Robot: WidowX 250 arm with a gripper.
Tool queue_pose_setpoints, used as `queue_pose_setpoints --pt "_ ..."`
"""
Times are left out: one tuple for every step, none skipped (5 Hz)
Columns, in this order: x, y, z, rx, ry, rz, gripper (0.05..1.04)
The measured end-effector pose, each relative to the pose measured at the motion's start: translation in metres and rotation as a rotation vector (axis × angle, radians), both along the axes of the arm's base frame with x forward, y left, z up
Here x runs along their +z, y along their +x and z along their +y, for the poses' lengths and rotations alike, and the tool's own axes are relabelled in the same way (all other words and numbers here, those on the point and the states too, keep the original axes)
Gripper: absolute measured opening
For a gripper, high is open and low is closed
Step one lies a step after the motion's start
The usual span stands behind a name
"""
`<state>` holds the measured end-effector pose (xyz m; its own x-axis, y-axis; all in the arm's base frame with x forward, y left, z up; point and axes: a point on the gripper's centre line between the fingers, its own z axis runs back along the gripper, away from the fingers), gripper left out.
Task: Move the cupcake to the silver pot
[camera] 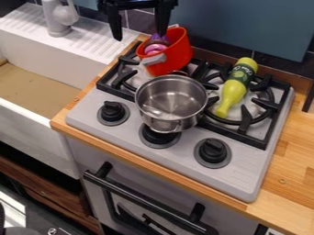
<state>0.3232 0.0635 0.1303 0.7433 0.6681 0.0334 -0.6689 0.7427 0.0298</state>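
The black gripper hangs at the top of the view with its two fingers spread apart and nothing between them. Just below and to its right, a pink and purple cupcake lies inside a tilted red pot at the back of the stove; the pot's wall hides the cupcake's lower part. The silver pot stands upright in front of the red one, near the stove's middle, with shiny reflections on its inner bottom.
A yellow-green bottle lies on the right burner. Black knobs line the front of the stove. A white sink with a faucet is at left, a wooden counter at right, and a wall behind.
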Motion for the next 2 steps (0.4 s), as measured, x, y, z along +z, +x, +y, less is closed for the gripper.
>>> queue_pose_setpoints --pt "-0.0115 -0.0023 -0.0006 0.000 -0.008 0.038 0.999" --pt "-0.0134 0.0036 0.0029 -0.024 0.001 0.003 0.999"
